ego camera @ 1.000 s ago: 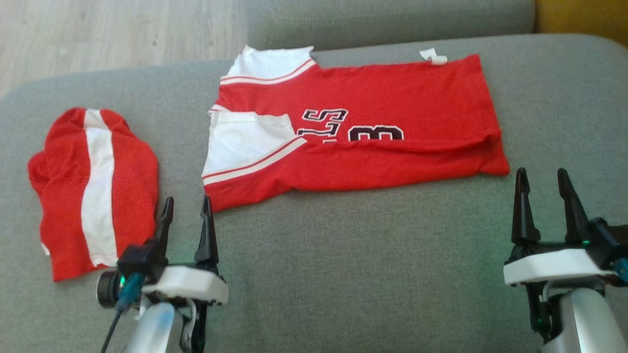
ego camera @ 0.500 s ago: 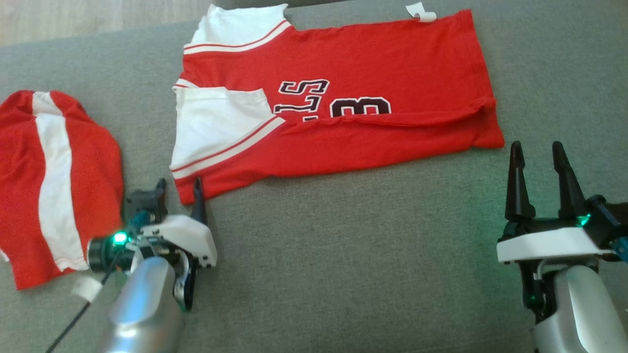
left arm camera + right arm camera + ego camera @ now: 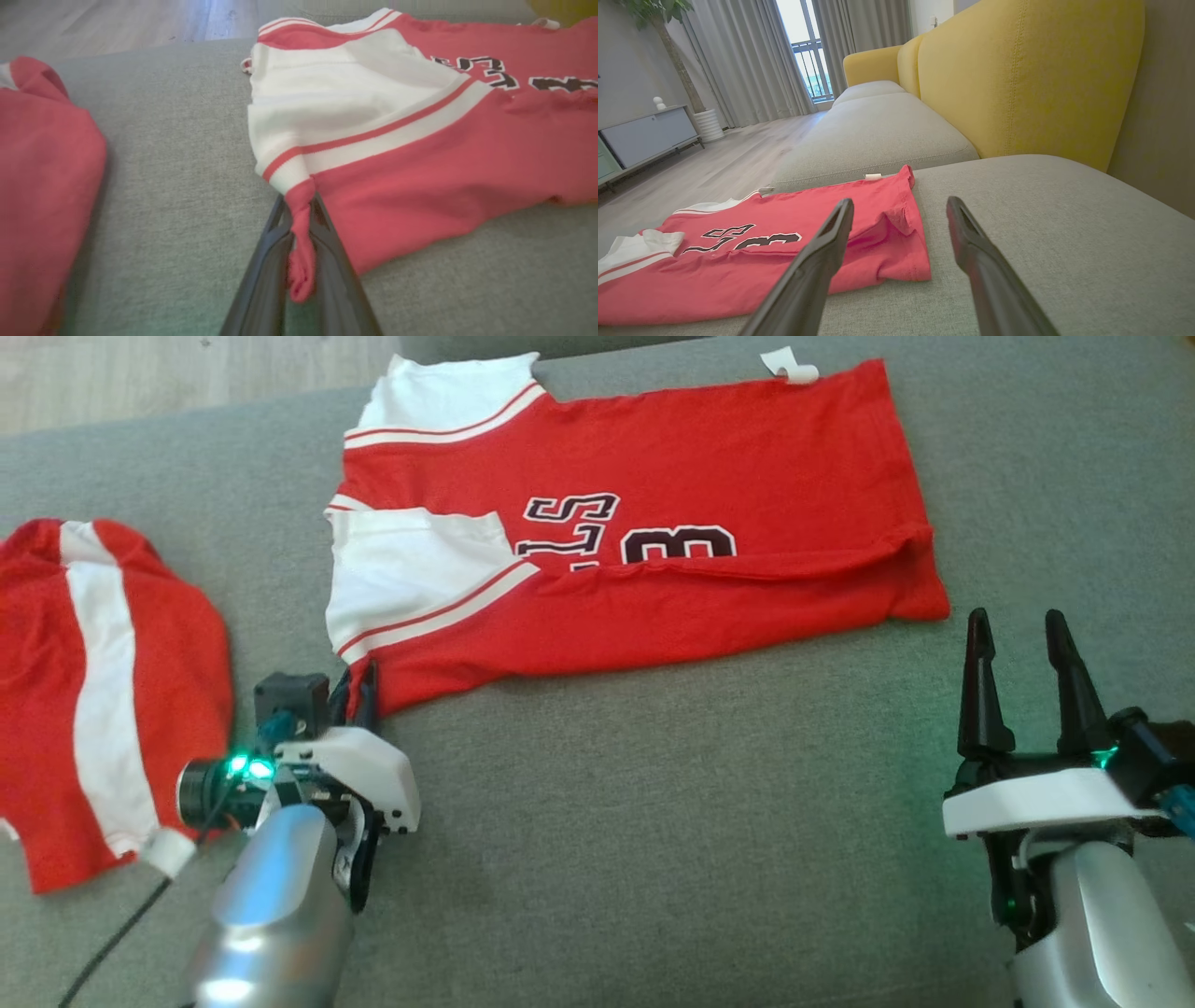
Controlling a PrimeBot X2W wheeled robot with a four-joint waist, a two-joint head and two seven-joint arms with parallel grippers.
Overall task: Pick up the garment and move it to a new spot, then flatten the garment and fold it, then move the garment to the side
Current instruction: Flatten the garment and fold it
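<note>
The red jersey (image 3: pixel 709 607), with white red-striped sleeves and dark lettering, lies spread on the grey sofa cushion (image 3: pixel 653 821), folded lengthwise so its near long edge overlaps the print, sleeves toward the left and its near-left corner bunched into a narrow raised twist.

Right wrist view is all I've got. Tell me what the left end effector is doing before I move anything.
Observer: The left end effector is shut on the jersey, pinching a bunch of its red cloth.
Operator: Give me the exact spot of the grip.
Observer: The near corner at the shoulder end, just below the white sleeve.
Operator: Report anything else on that side.
Observer: A second red garment with a white stripe lies on the cushion to the robot's left, apart from the jersey.
</note>
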